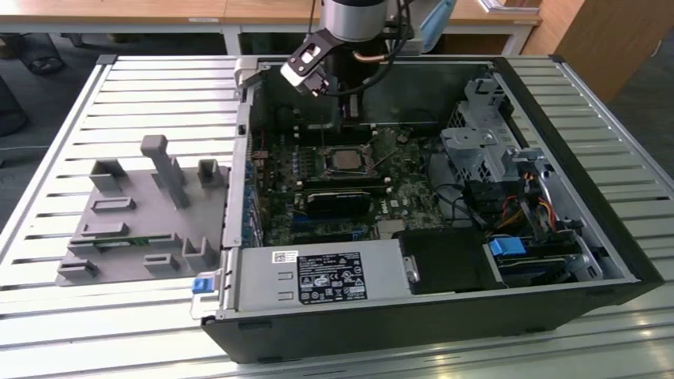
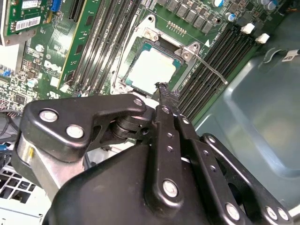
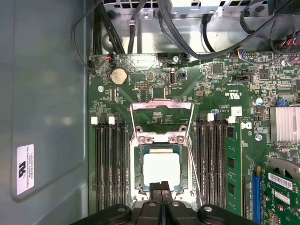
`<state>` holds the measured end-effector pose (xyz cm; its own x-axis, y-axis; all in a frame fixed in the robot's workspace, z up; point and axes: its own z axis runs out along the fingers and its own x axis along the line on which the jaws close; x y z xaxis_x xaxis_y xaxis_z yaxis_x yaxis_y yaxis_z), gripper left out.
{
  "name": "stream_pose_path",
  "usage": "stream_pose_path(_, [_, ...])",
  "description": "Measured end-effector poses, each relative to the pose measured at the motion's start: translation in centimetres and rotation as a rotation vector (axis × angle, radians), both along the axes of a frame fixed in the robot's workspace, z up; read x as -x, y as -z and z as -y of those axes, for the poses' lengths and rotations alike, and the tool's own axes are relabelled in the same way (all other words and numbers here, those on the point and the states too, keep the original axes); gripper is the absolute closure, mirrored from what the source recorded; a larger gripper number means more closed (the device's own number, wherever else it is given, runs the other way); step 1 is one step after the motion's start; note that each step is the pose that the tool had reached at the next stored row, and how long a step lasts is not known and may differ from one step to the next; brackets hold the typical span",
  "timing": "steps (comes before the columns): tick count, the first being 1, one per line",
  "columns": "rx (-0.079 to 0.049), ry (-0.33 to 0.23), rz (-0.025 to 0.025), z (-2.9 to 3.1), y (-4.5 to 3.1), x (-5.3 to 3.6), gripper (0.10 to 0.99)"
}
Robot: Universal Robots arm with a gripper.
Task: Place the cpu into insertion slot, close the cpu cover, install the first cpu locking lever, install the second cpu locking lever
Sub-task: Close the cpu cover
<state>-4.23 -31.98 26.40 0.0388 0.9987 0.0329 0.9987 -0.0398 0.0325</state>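
Cpu [image 1: 342, 160] lies flat near the middle of the board [image 1: 406, 170] in the exterior view, inside the open case [image 1: 421, 332]. The arm [image 1: 356, 20] comes down over the case's far side, above the board. How high it rides over the chip I cannot judge from this view.

In the first wrist view the cpu sits square in the slot [image 3: 137, 173], pale top up, so placing it looks done. The gripper [image 3: 161, 188] has its fingers pressed together with nothing between them, and the tips are at the cpu's near edge (touching or just above, I cannot tell). The cover [image 3: 161, 105] is not down. It stands open beyond the slot, hinged on the side farthest from the fingertips, with bare board showing through its window. From the fingers outward, then, the order is cpu first, hinge next, and the cover's free edge last. The hinge line runs across the direction the fingers point. Memory slots [image 3: 110, 164] flank the slot on both sides, parallel to the fingers.

In the second wrist view the closed tips meet at one corner of the cpu. A lever [image 2: 211, 69] juts out as a thin rod from the slot's far corner and passes over the memory slots, so it looks unlatched. I cannot make out a second lever.
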Motion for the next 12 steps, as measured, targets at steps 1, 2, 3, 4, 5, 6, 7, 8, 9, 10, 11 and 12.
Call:
stream_pose_path(1, [0.000, 0.000, -0.0006, 0.00, -0.11, 0.00, 0.980])
stream_pose_path(2, [0.000, 0.000, -0.0011, 0.00, -0.21, 0.00, 0.980])
stream_pose_path(3, [0.000, 0.000, -0.0015, 0.00, -0.33, 0.00, 0.980])
stream_pose_path(4, [0.000, 0.000, -0.0022, 0.00, -0.49, 0.00, 0.980])
stream_pose_path(5, [0.000, 0.000, -0.0028, 0.00, -0.62, 0.00, 0.980])
stream_pose_path(6, [0.000, 0.000, -0.0035, 0.00, -0.72, 0.00, 0.980])
stream_pose_path(7, [0.000, 0.000, -0.0039, 0.00, -0.79, 0.00, 0.980])
stream_pose_path(8, [0.000, 0.000, -0.0039, 0.02, -0.80, 0.00, 0.980])
stream_pose_path(9, [0.000, 0.000, -0.0039, 0.06, -0.80, -0.01, 0.980])
stream_pose_path(10, [0.000, 0.000, -0.0040, 0.17, -0.81, -0.01, 0.980])
stream_pose_path(11, [0.000, 0.000, -0.0041, 0.27, -0.81, 0.00, 0.980])
stream_pose_path(12, [0.000, 0.000, -0.0040, 0.37, -0.81, 0.00, 0.980])
